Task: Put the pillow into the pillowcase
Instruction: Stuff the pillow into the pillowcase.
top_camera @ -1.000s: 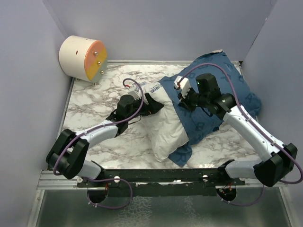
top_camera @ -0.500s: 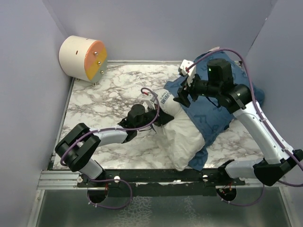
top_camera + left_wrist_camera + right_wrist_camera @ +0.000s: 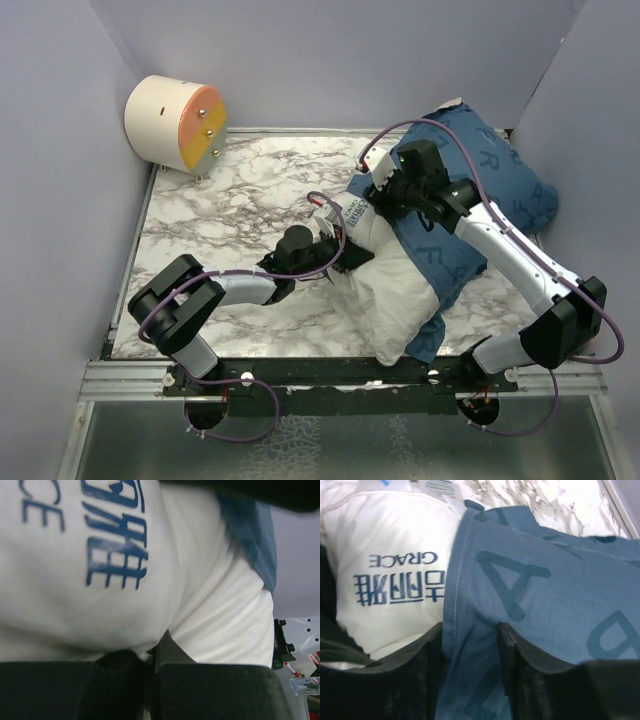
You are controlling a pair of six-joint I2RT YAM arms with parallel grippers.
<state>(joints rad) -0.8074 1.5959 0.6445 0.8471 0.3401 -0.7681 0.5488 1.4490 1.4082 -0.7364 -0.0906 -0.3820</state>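
The marble table [image 3: 215, 215] carries the blue pillowcase [image 3: 495, 190] at far right, printed with darker letters; an "A" shows in the right wrist view. The white pillow [image 3: 395, 290] lies partly inside it, its near-left end sticking out toward the near edge. Its blue printed label [image 3: 400, 577] reads "GRACE" above blocky characters. A cream cylinder [image 3: 172, 122] with an orange face sits far left. The left gripper [image 3: 335, 250] is pinching pillow fabric. The right gripper [image 3: 375, 190] is spread, straddling the pillowcase hem.
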